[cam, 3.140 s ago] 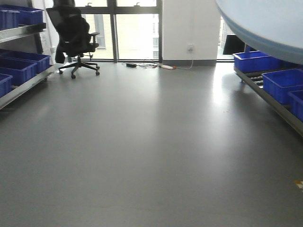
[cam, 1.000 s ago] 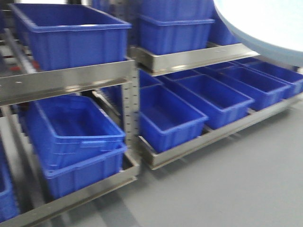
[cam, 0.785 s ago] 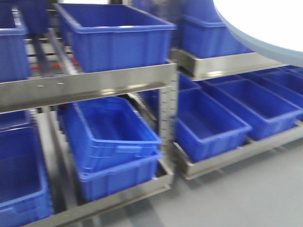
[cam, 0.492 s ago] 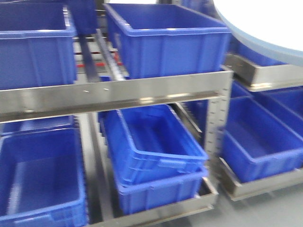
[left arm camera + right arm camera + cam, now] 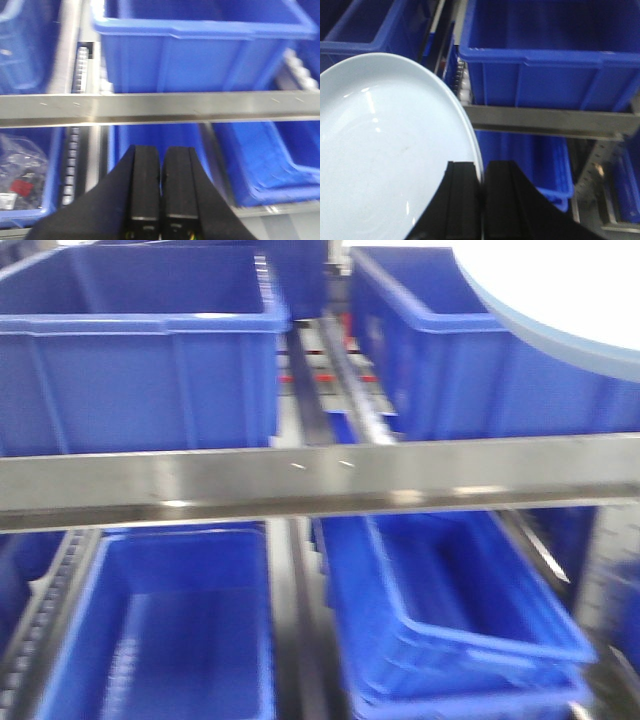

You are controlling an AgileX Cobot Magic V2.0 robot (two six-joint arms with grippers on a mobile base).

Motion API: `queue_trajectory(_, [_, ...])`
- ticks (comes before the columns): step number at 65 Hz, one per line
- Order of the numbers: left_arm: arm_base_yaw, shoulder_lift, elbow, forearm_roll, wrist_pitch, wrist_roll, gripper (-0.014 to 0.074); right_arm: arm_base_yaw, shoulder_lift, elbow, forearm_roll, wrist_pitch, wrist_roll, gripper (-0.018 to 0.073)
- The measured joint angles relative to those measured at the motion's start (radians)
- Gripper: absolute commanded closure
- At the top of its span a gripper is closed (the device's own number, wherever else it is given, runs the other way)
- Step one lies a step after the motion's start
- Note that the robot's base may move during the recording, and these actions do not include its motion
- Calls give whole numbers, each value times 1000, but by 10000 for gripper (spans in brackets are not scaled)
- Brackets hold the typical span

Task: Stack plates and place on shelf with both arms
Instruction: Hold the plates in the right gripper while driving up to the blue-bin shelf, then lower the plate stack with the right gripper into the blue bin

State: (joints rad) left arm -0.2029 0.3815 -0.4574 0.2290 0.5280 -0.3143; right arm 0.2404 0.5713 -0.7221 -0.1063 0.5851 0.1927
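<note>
A glossy pale bluish-white plate (image 5: 385, 160) fills the left of the right wrist view. My right gripper (image 5: 482, 167) is shut on its rim, one finger on each side of the edge. I see one plate surface; whether another lies beneath it I cannot tell. The same plate (image 5: 570, 290) hangs in the top right corner of the front view, in front of the shelf. In the left wrist view my left gripper (image 5: 161, 150) is shut with nothing between its fingers, pointing at the shelf's steel rail (image 5: 160, 106).
A steel shelf rail (image 5: 320, 480) crosses the front view. Blue bins stand above it at left (image 5: 140, 350) and right (image 5: 470, 350), with more below (image 5: 160, 630). One lower bin holds a clear bag of parts (image 5: 20, 170). Another blue bin (image 5: 550, 60) sits ahead of the right gripper.
The view swung from open floor to the shelf, whose bins slid rightward and grew closer. The plate stayed in the top right corner throughout.
</note>
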Motion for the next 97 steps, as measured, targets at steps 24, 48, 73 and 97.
queue_trajectory(24, [0,0,0,0,0,0,513,0,0,0,0,0,0,537])
queue_trajectory(48, [0,0,0,0,0,0,513,0,0,0,0,0,0,537])
queue_trajectory(73, [0,0,0,0,0,0,513,0,0,0,0,0,0,537])
queue_trajectory(97, [0,0,0,0,0,0,513,0,0,0,0,0,0,537])
